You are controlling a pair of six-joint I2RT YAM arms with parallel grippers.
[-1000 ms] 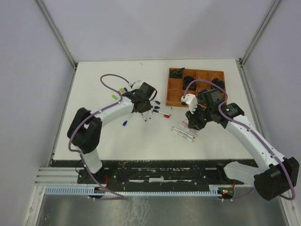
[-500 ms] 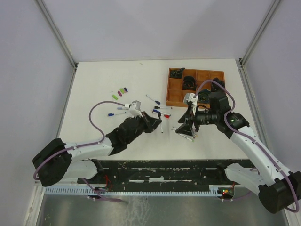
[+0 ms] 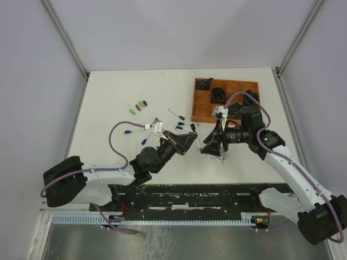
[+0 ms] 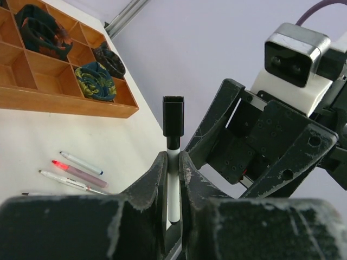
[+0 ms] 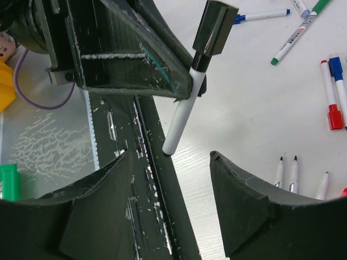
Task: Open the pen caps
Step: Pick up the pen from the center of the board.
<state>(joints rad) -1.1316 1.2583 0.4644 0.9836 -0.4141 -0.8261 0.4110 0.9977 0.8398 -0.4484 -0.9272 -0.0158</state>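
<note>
My left gripper (image 3: 187, 142) is shut on a white-grey pen (image 4: 173, 181) and holds it off the table, its black cap (image 4: 173, 115) sticking out past the fingertips. My right gripper (image 3: 209, 146) faces it from close by, open and empty. In the right wrist view, the pen (image 5: 182, 120) and its black cap (image 5: 212, 27) sit just beyond my open right fingers (image 5: 246, 200). Several more pens (image 3: 183, 128) lie on the table behind the grippers. A few uncapped pens (image 3: 218, 155) lie under the right gripper. Loose green and pink caps (image 3: 138, 106) lie at the back left.
A brown compartment tray (image 3: 198, 116) with dark bundles stands at the back right; it also shows in the left wrist view (image 4: 59, 100). Red and blue capped pens (image 5: 332, 92) lie on the white table. A black rail (image 3: 179, 197) runs along the near edge.
My left arm swung from the back-left pen pile to the centre with a pen lifted. The right gripper turned to face it, and the two have closed in on each other.
</note>
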